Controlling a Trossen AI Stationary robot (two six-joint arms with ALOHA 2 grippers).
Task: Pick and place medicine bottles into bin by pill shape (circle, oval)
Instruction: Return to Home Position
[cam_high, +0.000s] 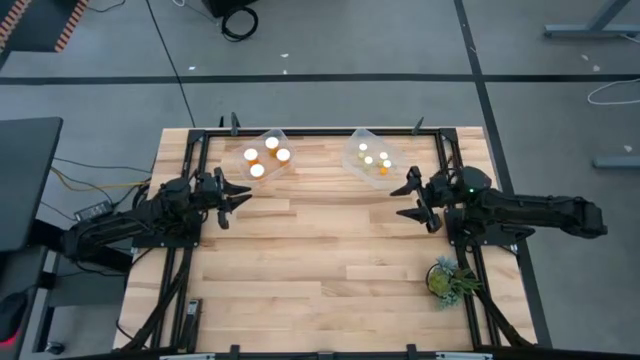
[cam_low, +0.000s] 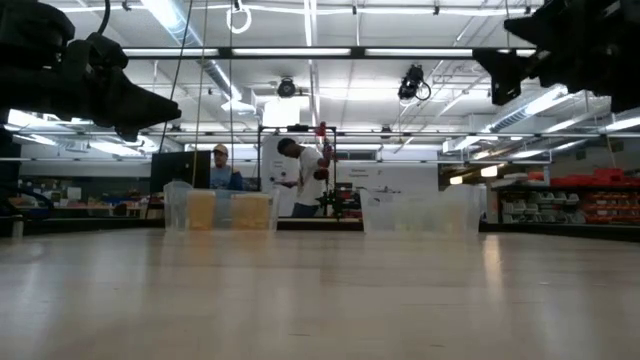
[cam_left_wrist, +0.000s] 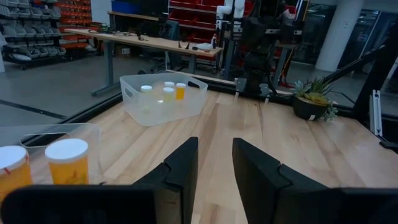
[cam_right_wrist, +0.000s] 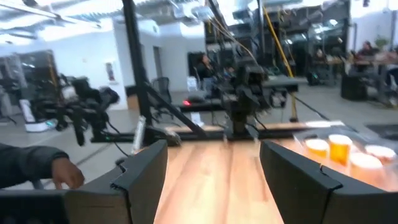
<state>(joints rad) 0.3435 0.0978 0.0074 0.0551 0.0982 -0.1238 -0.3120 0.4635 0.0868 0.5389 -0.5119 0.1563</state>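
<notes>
Two clear bins stand at the table's far edge. The left bin holds several larger amber bottles with white caps. The right bin holds several smaller ones. My left gripper hovers mostly shut and empty just near of the left bin, whose bottles show close by in the left wrist view. My right gripper hovers wide open and empty near the right bin, its fingers apart in the right wrist view. No bottle shows loose on the table.
A small green potted plant stands at the table's right near side. The black frame runs along the table's edges. Bare wood lies between the arms. People stand in the room behind; a hand shows beyond the table.
</notes>
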